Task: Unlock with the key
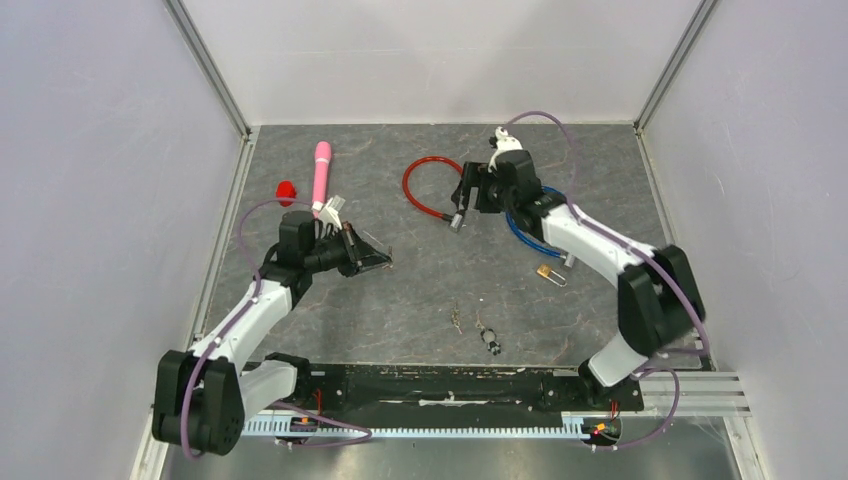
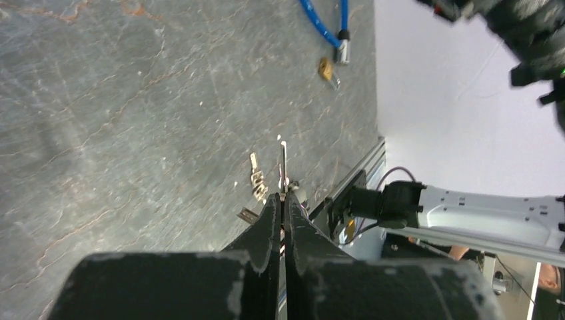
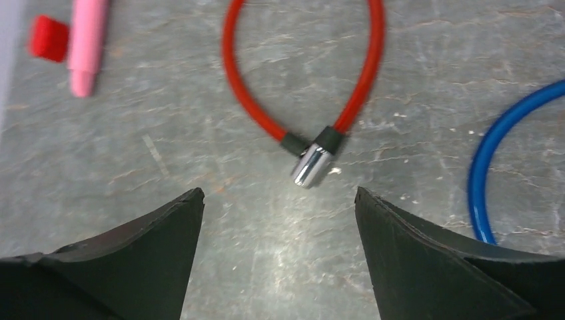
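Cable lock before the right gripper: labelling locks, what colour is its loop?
Red cable lock, clearest in the right wrist view.

Closed red cable lock (image 3: 311, 165) flat, keys (image 1: 457, 318) well apart

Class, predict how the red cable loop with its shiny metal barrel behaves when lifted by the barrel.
The red cable loop probably sags yet keeps some curve; it lies in a smooth arc. Its shiny metal barrel looks smooth and round, so it may slip in a grip or roll.
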You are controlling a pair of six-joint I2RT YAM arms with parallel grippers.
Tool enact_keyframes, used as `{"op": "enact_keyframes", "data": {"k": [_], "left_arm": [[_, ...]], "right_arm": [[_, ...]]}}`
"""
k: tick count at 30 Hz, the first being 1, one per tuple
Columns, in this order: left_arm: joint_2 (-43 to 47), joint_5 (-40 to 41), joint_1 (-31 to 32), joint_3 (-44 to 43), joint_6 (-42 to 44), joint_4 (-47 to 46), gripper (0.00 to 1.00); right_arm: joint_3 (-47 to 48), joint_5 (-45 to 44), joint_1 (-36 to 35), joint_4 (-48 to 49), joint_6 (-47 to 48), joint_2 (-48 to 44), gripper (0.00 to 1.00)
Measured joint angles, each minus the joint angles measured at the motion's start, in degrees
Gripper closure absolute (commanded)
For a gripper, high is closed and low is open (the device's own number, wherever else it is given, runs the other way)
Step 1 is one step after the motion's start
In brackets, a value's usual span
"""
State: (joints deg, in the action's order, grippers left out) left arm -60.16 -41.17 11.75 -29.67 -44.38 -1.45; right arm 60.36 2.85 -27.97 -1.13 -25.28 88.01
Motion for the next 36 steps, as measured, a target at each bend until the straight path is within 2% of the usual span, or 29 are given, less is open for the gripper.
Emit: {"op": "enact_keyframes", "data": {"k": [6, 14, 24, 32, 36], "left_arm": [[-5.9, -3.1, -1.4, -8.5, 10.6, 14.8, 0.98], [-7.0, -2.0, -1.5, -14.0, 21.3, 24.9, 0.98], [-7.1, -1.0, -1.5, -14.0, 23.5, 27.6, 0.98], [-7.1, -1.6, -1.5, -13.5, 23.4, 26.7, 0.98], [-6.5, -1.8, -0.7, -12.6, 23.4, 26.3, 0.98]], "right_arm": [[16.0, -9.0, 0.0, -12.1, -1.4, 16.0, 0.23], [25.3, -14.3, -0.3, -19.2, -6.3, 29.1, 0.36], [27.7, -14.4, -1.5, -18.4, -12.6, 34.6, 0.56], [25.5, -15.9, -2.7, -16.2, -15.3, 33.9, 0.87], [18.8, -16.8, -3.3, -15.3, -15.1, 29.2, 1.00]]}}
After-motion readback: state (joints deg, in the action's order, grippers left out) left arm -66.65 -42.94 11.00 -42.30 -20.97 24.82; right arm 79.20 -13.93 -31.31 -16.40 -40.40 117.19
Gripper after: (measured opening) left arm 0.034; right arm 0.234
